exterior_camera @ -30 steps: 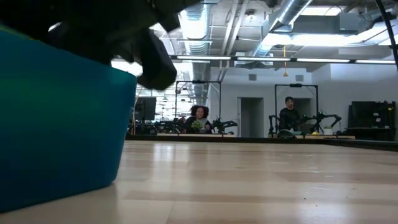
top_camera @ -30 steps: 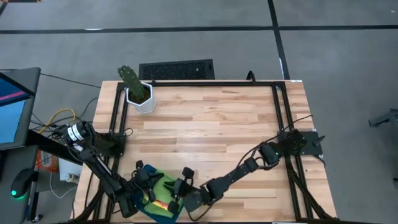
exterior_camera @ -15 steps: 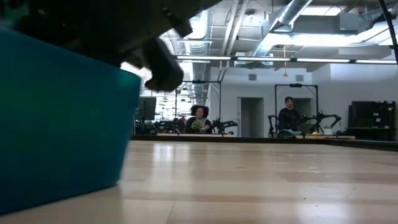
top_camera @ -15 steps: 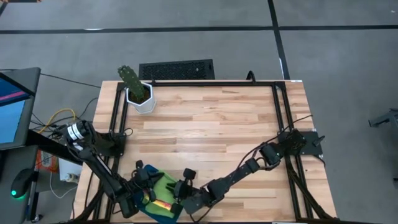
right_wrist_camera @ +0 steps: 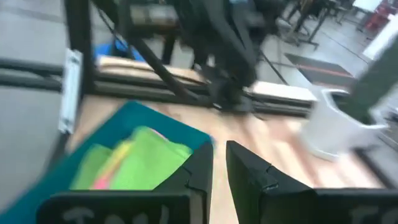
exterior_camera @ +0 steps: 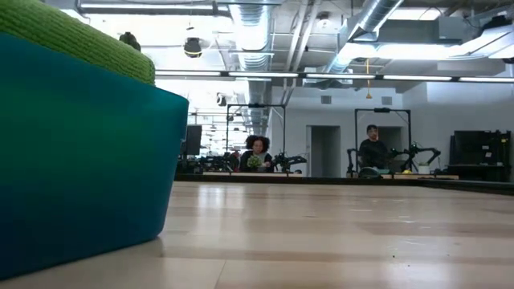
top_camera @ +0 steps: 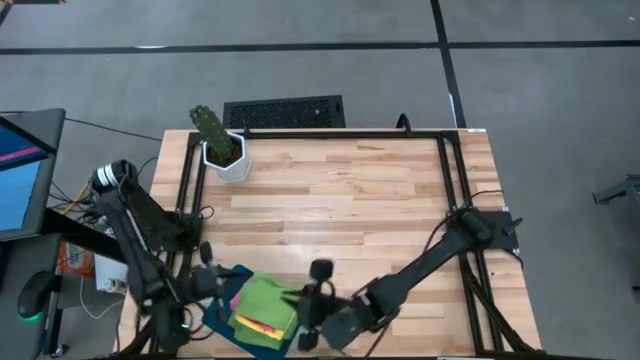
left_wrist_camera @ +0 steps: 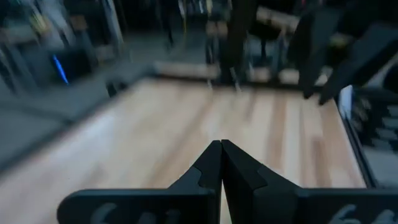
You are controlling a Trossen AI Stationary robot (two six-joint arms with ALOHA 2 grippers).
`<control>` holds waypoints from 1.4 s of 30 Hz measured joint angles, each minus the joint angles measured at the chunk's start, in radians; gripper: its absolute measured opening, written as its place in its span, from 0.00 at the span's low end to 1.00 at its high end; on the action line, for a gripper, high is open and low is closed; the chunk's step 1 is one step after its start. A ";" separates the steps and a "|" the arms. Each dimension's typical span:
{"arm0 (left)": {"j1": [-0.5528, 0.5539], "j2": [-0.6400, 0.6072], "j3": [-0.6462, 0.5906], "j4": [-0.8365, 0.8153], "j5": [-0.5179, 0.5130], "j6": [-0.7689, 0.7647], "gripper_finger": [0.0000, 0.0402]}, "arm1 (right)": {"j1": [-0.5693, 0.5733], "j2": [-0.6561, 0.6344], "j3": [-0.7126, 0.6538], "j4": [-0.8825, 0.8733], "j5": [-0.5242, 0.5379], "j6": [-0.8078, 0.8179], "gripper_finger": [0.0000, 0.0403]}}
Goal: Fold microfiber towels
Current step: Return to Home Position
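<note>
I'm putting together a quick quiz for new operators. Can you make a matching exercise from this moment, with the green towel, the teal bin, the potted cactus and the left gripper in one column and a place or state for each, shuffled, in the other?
Things:
A. green towel
B. teal bin
C. white pot with cactus
D. left gripper

Places or states:
1. at the table's far left corner
2. shut, holding nothing
3. on top of the stack
4. at the table's near edge, holding the stacked towels

Pairs: A-3, B-4, C-1, D-2.

The right gripper is raised well above the table.
</note>
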 joint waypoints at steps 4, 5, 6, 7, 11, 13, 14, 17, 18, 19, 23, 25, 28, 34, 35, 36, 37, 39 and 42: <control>-0.048 -0.128 -0.001 -0.137 -0.136 0.006 0.00 | -0.012 -0.149 -0.027 -0.263 0.021 0.048 0.17; -0.056 -0.166 -0.001 -0.201 -0.132 -0.028 0.00 | -0.014 -0.197 -0.050 -0.298 0.039 0.059 0.17; -0.063 -0.203 -0.002 -0.269 -0.122 -0.074 0.00 | -0.014 -0.249 -0.083 -0.341 0.067 0.074 0.17; -0.069 -0.242 -0.004 -0.339 -0.105 -0.131 0.00 | -0.013 -0.305 -0.122 -0.381 0.102 0.096 0.17; -0.085 -0.428 -0.061 -0.501 -0.057 -0.309 0.00 | -0.009 -0.553 -0.363 -0.438 0.231 0.240 0.17; -0.098 -0.517 -0.119 -0.503 -0.039 -0.316 0.00 | -0.009 -0.681 -0.517 -0.406 0.271 0.295 0.17; -0.107 -0.567 -0.156 -0.493 -0.040 -0.316 0.00 | -0.009 -0.749 -0.604 -0.368 0.285 0.315 0.17; -0.137 -0.701 -0.278 -0.460 -0.052 -0.340 0.00 | -0.016 -0.942 -0.854 -0.245 0.297 0.346 0.17; -0.143 -0.744 -0.323 -0.452 -0.052 -0.359 0.00 | -0.022 -1.006 -0.938 -0.204 0.293 0.349 0.17; -0.150 -0.788 -0.368 -0.445 -0.051 -0.381 0.00 | -0.030 -1.065 -1.016 -0.151 0.291 0.349 0.17; -0.174 -0.953 -0.521 -0.416 -0.055 -0.457 0.00 | -0.082 -1.300 -1.283 0.003 0.286 0.348 0.17; -0.199 -1.028 -0.566 -0.374 -0.060 -0.455 0.00 | -0.117 -1.414 -1.383 0.075 0.269 0.328 0.17; -0.250 -1.113 -0.596 -0.266 -0.045 -0.351 0.00 | -0.172 -1.580 -1.497 0.211 0.145 0.240 0.17; -0.272 -1.174 -0.597 -0.136 0.079 -0.275 0.00 | -0.254 -1.835 -1.641 0.275 -0.114 0.171 0.17; -0.270 -1.174 -0.597 -0.137 0.122 -0.276 0.00 | -0.266 -1.871 -1.656 0.274 -0.116 0.160 0.17; -0.268 -1.174 -0.597 -0.136 0.172 -0.284 0.00 | -0.277 -1.907 -1.668 0.278 -0.113 0.137 0.17; -0.266 -1.174 -0.597 -0.136 0.216 -0.298 0.00 | -0.288 -1.943 -1.677 0.278 -0.101 0.107 0.17; -0.260 -1.173 -0.597 -0.141 0.230 -0.315 0.00 | -0.310 -2.002 -1.685 0.279 -0.061 0.062 0.17; -0.251 -1.175 -0.597 -0.143 0.139 -0.321 0.00 | -0.339 -2.075 -1.686 0.283 0.025 0.058 0.17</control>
